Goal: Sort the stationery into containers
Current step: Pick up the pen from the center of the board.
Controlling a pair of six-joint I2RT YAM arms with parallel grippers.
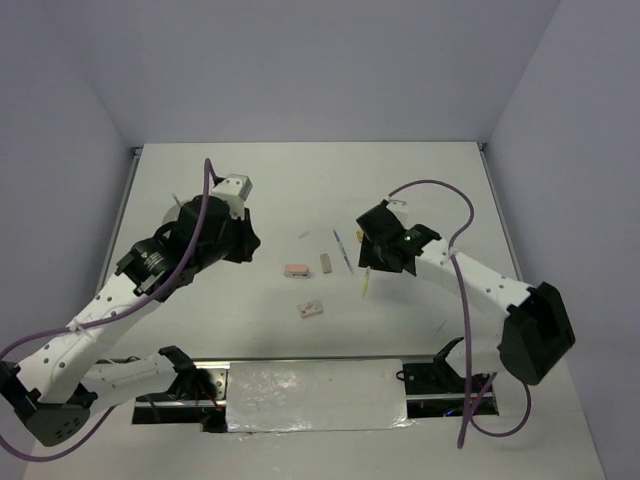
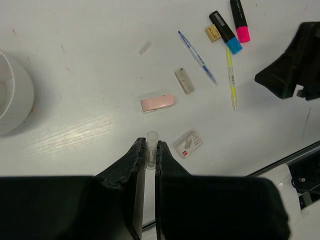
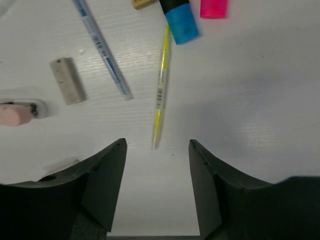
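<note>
Just beyond right hand (image 3: 157, 144), yellow pen (image 3: 161, 85)

Tabletop (image 2: 75, 40): white-painted, matt, with faint wood grain; scuffs and dark specks are noted.

Left gripper (image 2: 151, 146): fingers of matt black plastic, slightly grainy. A short translucent tube (image 2: 152, 136) of clear plastic is pinched between them.

Just ahead of that gripper, a small pink stapler is seen, with a clear plastic base. Beyond it, a grey eraser (image 2: 184, 81): dull, soiled surface.

Off to that gripper's left, the tub (image 2: 17, 95): smooth white plastic, soft sheen.

Right gripper (image 3: 157, 145): the same matt black plastic.

Ahead of it, a yellow-green pen (image 3: 161, 80): translucent plastic, with a label that looks like paper. A blue highlighter (image 3: 181, 25): smooth, semi-gloss plastic.
</note>
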